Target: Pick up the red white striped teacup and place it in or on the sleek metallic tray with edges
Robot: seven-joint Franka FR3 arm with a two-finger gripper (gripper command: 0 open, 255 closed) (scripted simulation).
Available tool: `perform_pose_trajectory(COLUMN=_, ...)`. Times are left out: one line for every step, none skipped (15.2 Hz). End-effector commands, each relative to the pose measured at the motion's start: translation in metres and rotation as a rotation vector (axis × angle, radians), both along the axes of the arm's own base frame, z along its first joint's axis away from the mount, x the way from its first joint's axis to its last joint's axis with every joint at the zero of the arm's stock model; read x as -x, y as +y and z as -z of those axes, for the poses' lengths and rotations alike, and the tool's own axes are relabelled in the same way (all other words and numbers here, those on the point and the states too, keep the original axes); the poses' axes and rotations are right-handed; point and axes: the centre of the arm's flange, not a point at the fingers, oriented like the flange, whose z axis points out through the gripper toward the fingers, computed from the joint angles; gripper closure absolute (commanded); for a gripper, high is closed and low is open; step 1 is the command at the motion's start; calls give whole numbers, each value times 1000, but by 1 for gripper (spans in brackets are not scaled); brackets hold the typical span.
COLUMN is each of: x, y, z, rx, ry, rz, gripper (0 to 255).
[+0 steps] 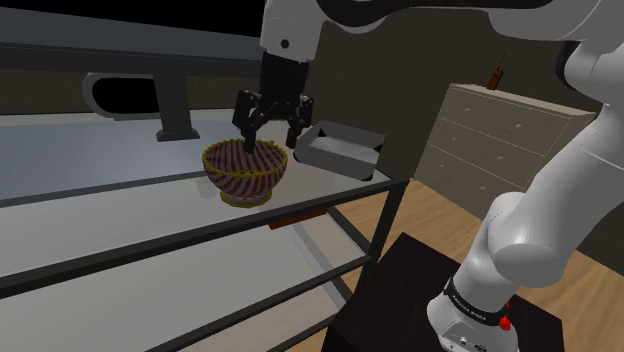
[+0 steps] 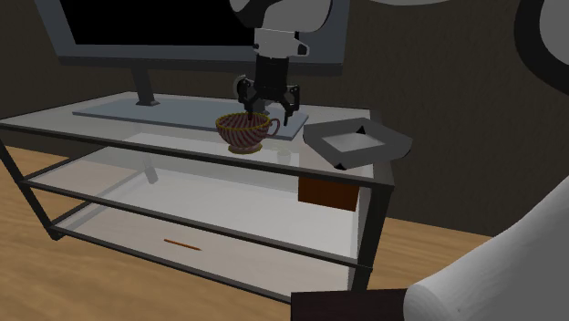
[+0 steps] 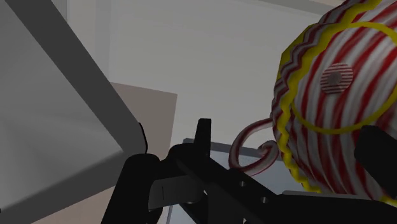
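Note:
The teacup (image 1: pixel 245 172) is red-and-white striped with yellow zigzag trim and stands upright on the glass table top (image 1: pixel 100 170). In the second exterior view the cup (image 2: pixel 243 130) has its handle turned toward the tray. My gripper (image 1: pixel 271 128) hangs just above the cup's rim, open, its fingers apart over the handle side (image 2: pixel 266 108). In the wrist view the cup (image 3: pixel 331 102) sits close to one finger, its looped handle (image 3: pixel 248 143) lying between the spread fingers; my gripper (image 3: pixel 254 168) clasps nothing. The grey tray with raised edges (image 1: pixel 340 150) (image 2: pixel 357 143) lies at the table's end, beyond the cup.
A flat monitor (image 2: pixel 182 27) on a stand (image 1: pixel 180 125) with a base plate (image 2: pixel 118 111) takes the back of the table. Below are glass shelves, a brown box (image 2: pixel 326 193) and a thin red stick (image 2: pixel 182 243). A dresser (image 1: pixel 500 140) stands against the wall.

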Motion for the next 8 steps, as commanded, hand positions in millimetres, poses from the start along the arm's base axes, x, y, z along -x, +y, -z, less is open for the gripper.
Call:
perform_pose_trajectory(x=0, y=1, z=2, rx=0, ry=0, rz=0, gripper=0)
perform_pose_trajectory(x=0, y=1, z=2, rx=0, ry=0, rz=0, gripper=0)
perform_pose_trajectory(x=0, y=1, z=2, rx=0, ry=0, rz=0, gripper=0)
perform_pose_trajectory(x=0, y=1, z=2, rx=0, ry=0, rz=0, gripper=0)
perform_pose_trajectory(x=0, y=1, z=2, rx=0, ry=0, rz=0, gripper=0)
perform_pose_trajectory(x=0, y=1, z=2, rx=0, ry=0, rz=0, gripper=0)
perform_pose_trajectory(x=0, y=1, z=2, rx=0, ry=0, rz=0, gripper=255)
perform_pose_trajectory(x=0, y=1, z=2, rx=0, ry=0, rz=0, gripper=255)
